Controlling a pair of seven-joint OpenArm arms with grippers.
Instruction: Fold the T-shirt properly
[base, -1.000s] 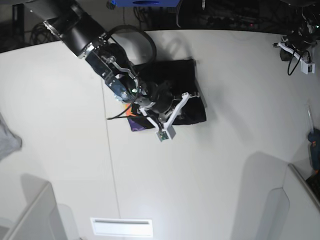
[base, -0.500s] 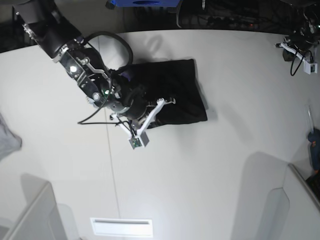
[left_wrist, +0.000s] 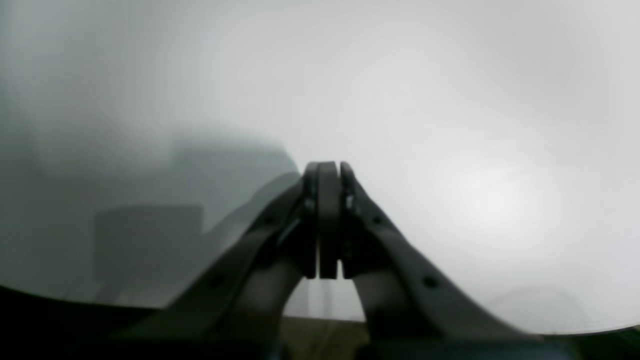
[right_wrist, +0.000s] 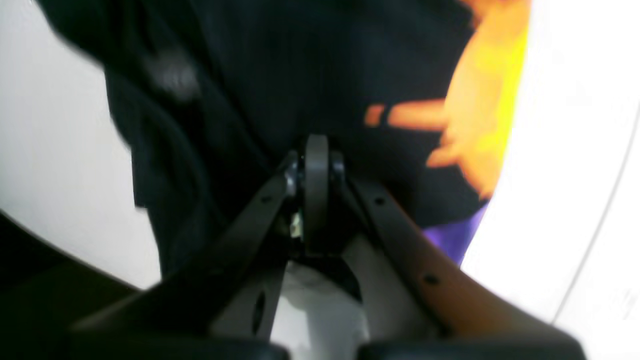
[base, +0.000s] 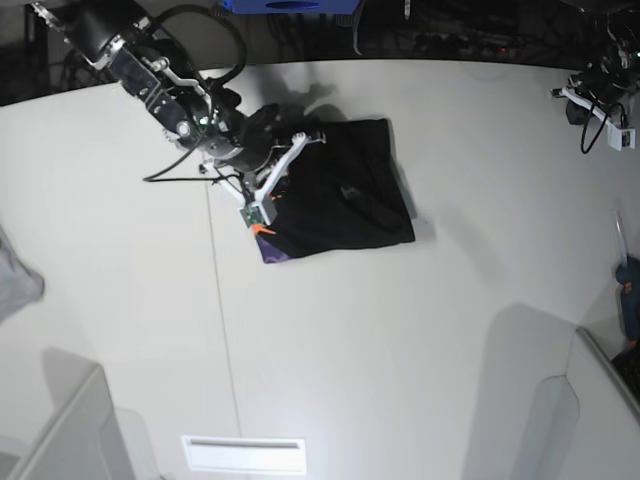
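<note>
The T-shirt (base: 345, 190) lies as a folded black rectangle on the white table (base: 400, 330); a purple and orange strip of print shows at its near left corner. My right arm (base: 180, 95) reaches in from the far left and ends over the shirt's left edge. In the right wrist view my right gripper (right_wrist: 316, 150) is shut, its tip well above the T-shirt (right_wrist: 310, 65), with the orange and yellow print to its right. No cloth shows pinched between the fingers. My left gripper (left_wrist: 327, 167) is shut over a blurred pale surface, holding nothing.
A small grey cloth (base: 15, 280) lies at the table's left edge. A white slotted plate (base: 243, 453) sits at the front. Grey bins stand at the front left (base: 60, 430) and front right (base: 600, 410). Cables and a white bracket (base: 592, 105) crowd the far right corner.
My right arm has swung from over the shirt's near left part back toward the far left. The printed corner shows again. The shirt stays folded in place.
</note>
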